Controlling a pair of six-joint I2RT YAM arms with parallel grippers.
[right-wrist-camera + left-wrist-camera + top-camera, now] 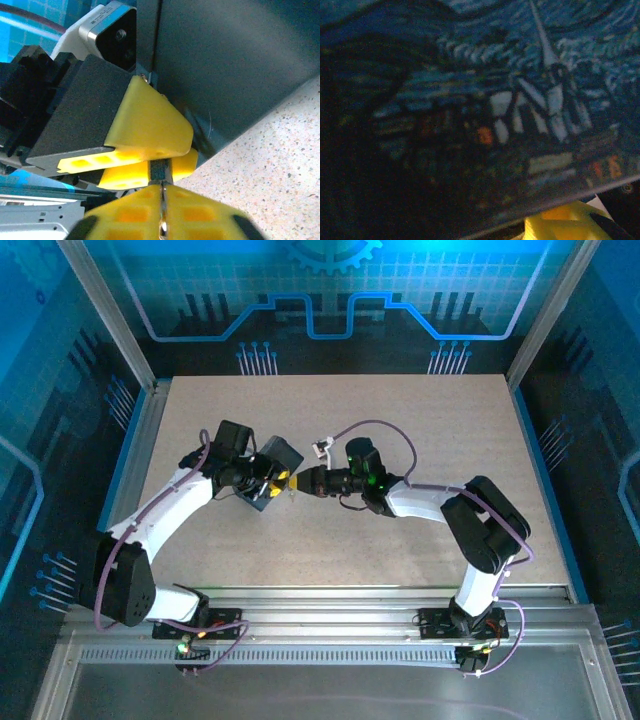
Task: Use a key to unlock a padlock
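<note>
- Now your right gripper (pixel 162 196) is pinching the thin silvery key (pixel 162 225).
- Your left gripper (pixel 172 156) is clamping the tiny dark-grey padlock (pixel 159 171) beside a dark-blue painted tin (pixel 240 60).

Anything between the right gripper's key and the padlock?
Nothing visible. The right gripper pinches the key, whose tip meets a dark-grey piece, probably the padlock, at the left gripper. The tin stands just beside.
</note>
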